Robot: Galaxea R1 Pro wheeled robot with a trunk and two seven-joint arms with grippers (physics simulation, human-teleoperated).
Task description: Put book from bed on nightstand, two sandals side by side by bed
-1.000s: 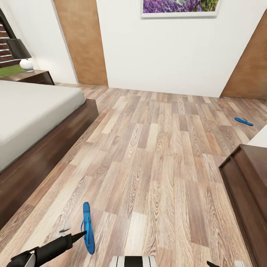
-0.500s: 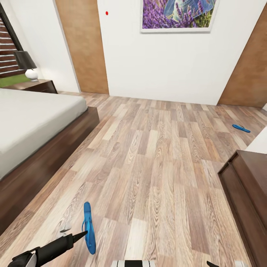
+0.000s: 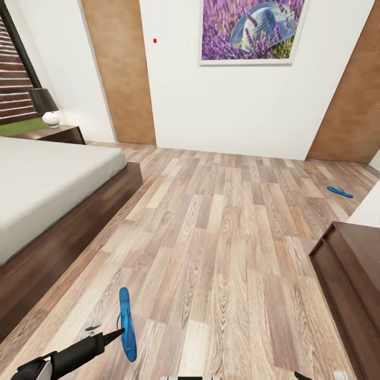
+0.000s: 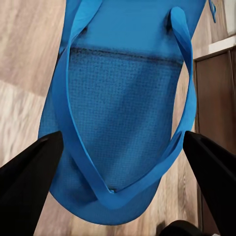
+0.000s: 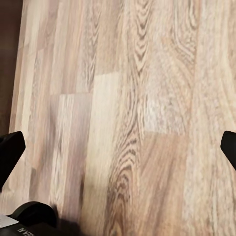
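A bright blue sandal (image 3: 125, 323) hangs edge-on a little above the wood floor, with my left gripper (image 3: 119, 332) shut on it. In the left wrist view the sandal (image 4: 123, 113) spans the whole gap between the two black fingertips (image 4: 34, 172). The other sandal (image 3: 339, 191) lies flat on the floor far off at the right, near the wall. The bed (image 3: 47, 184) stretches along the left, with a nightstand (image 3: 60, 134) beyond it. The book is out of view. My right gripper (image 5: 118, 147) stands open over bare floor.
A dark brown wooden cabinet (image 3: 351, 285) juts in at the right. A black-shaded lamp (image 3: 46, 105) stands on the nightstand. Two brown doors (image 3: 119, 68) and a lavender picture (image 3: 248, 29) are on the far white wall. Wide plank floor (image 3: 221, 237) lies between bed and cabinet.
The camera has tilted upward, so the far wall and picture show more and the bed sits lower in view. The left gripper and its sandal kept their place.
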